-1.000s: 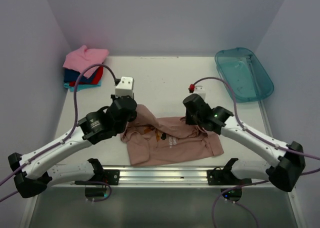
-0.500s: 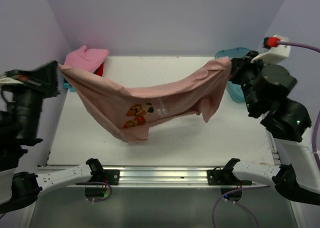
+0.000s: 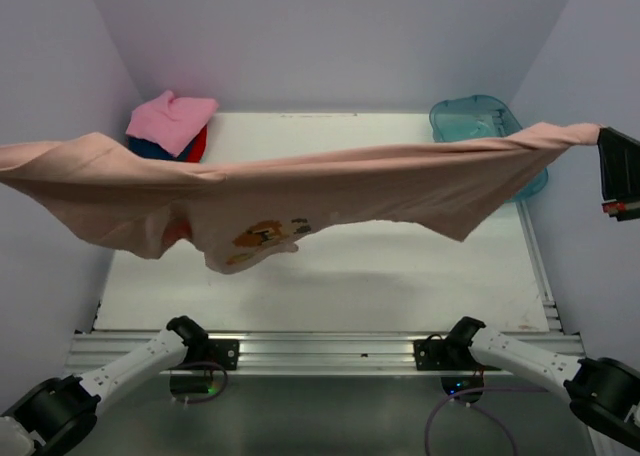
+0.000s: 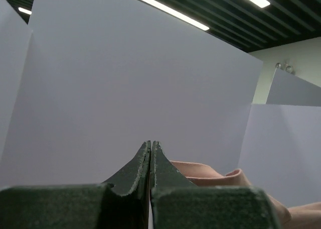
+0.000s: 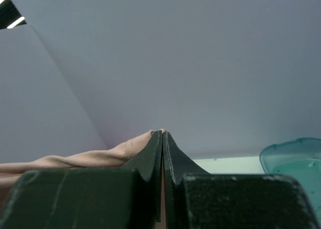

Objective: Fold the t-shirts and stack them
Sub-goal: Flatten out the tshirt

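Robotics laboratory test cell: plain white partition walls enclose a table; aluminium mounting rail along its near edge; strip lights on a black slatted ceiling.

The big tee is dusty pink with a small orange picture — far left, the folded tees are bright pink, red, blue.

left end effector: pressed closed | dusty pink tee: held between its fingertips

Bright, even overhead light (soft shadows), sharp focus.
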